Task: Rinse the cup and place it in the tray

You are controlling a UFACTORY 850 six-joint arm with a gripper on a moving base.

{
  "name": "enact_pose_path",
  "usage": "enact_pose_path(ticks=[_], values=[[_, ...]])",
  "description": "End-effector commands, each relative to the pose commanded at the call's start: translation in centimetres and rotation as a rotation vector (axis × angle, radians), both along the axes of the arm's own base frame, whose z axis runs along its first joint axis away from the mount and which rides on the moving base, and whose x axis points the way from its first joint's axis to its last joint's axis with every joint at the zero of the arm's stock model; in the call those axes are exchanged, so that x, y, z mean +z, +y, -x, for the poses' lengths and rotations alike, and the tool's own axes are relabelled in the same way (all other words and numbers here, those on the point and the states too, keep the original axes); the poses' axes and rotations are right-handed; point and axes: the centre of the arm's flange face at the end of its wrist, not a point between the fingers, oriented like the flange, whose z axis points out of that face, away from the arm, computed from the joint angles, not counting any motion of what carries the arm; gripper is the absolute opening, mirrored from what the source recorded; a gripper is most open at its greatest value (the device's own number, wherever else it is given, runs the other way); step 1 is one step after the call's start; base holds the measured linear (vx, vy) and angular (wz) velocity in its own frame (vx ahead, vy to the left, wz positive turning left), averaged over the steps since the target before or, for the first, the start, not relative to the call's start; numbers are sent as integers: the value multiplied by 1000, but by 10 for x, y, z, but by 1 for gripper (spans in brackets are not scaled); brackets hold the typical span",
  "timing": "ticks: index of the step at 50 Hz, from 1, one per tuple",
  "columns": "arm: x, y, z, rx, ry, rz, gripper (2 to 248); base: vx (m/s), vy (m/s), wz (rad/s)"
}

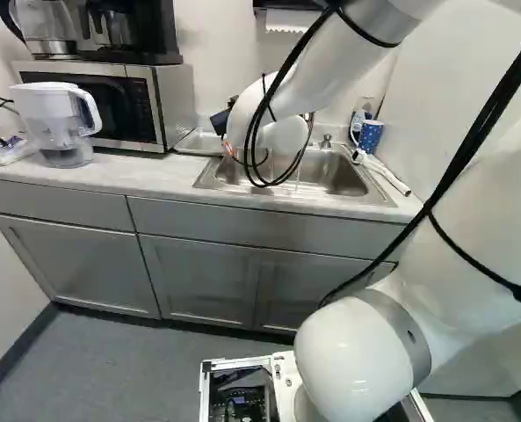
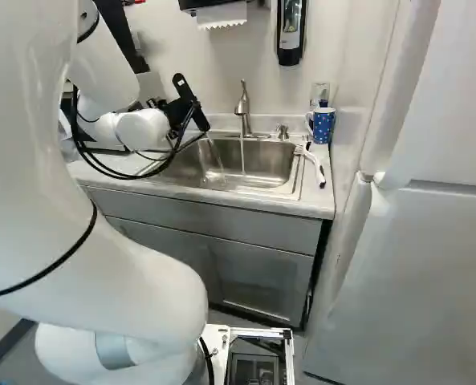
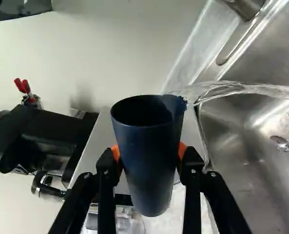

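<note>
In the right base view my gripper (image 2: 179,111) is at the sink's left side, left of the faucet (image 2: 242,108). The wrist view shows the gripper (image 3: 149,156) shut on a dark blue cup (image 3: 151,165), orange pads on both its sides. Water (image 3: 232,89) streams from the cup's rim towards the sink (image 3: 241,165). The cup is tilted; its inside is dark. Behind the running faucet stream, the right base view shows the sink's basin (image 2: 266,164). A shallow metal tray (image 1: 200,142) lies between microwave and sink in the left base view.
A microwave (image 1: 141,101) with a coffee maker (image 1: 124,31) on top and a white pitcher (image 1: 60,123) stand left of the sink. At its right are a spotted blue mug (image 2: 323,124) and a white brush (image 2: 314,164). A spoon (image 3: 282,142) lies in the basin.
</note>
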Motion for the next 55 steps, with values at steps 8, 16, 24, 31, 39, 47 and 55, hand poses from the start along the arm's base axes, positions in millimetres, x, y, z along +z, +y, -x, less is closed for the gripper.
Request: enact_pose_path(ticks=[8, 16, 24, 31, 39, 47, 55], values=[[0, 0, 0, -10, 21, -81, 125, 0, 0, 0], [0, 0, 0, -21, 41, -162, 125, 0, 0, 0], [0, 0, 0, -31, 62, -243, 125, 0, 0, 0], [0, 0, 0, -40, 80, -313, 125, 0, 0, 0], [0, 0, 0, -51, 100, -394, 125, 0, 0, 0], [0, 0, 0, -61, 121, -475, 125, 0, 0, 0], [0, 0, 0, -71, 142, -556, 125, 0, 0, 0]])
